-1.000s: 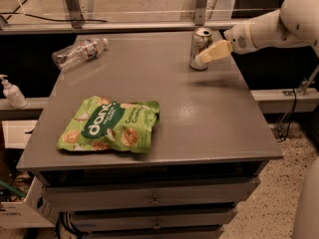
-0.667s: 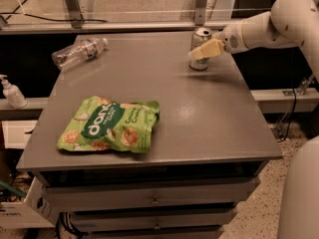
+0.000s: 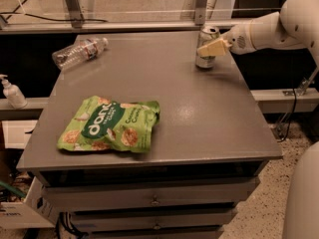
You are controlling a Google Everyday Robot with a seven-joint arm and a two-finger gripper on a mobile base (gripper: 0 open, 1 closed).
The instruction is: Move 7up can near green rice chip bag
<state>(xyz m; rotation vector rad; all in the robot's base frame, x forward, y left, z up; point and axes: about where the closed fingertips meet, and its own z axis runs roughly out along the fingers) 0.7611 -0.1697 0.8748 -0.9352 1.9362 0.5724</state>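
The 7up can point(image 3: 205, 59) stands upright at the far right of the grey table point(image 3: 199, 118). My gripper point(image 3: 211, 48) reaches in from the right on a white arm point(image 3: 269, 31) and is at the can, overlapping its upper half at mid-height. The green rice chip bag point(image 3: 109, 125) lies flat near the table's front left, far from the can.
A clear plastic water bottle point(image 3: 79, 52) lies on its side at the table's far left corner. A white pump bottle point(image 3: 12, 92) stands on a ledge to the left. A rail with metal posts runs behind the table. Drawers sit below the front edge.
The arm has shifted a little and the gripper has closed in on the can. The can has shifted slightly right; the bag and bottle have not moved.
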